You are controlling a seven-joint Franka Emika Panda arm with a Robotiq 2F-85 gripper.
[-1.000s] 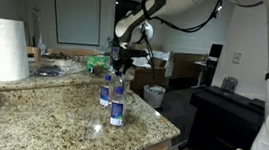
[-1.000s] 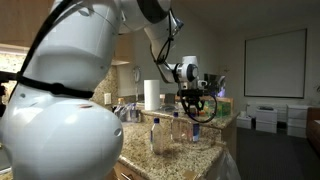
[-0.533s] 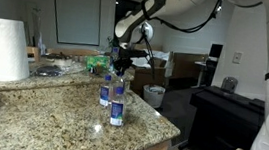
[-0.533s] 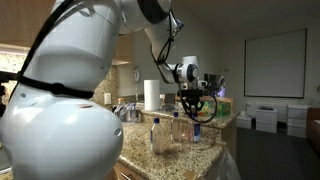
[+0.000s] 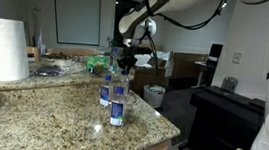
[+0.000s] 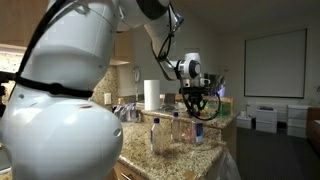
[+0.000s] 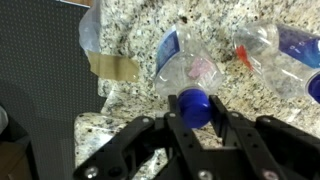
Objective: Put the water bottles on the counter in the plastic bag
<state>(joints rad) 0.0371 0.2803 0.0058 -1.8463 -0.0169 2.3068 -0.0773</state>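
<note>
While holding gripper (image 7: pixel 195 120) clamped on a water bottle (image 7: pixel 186 68) cap at lower centre, seems the pickup step; next, lift off the table (image 7: pixel 140 30) and carry to plastic bag (image 5: pixel 154 94).

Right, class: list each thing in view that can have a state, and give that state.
Held bottle: capped, clamped at the cap.
Gripper: shut on that cap.
Front water bottle: upright, capped, on counter.
Rear water bottle: upright on counter.
Paper-towel roll: upright.
</note>
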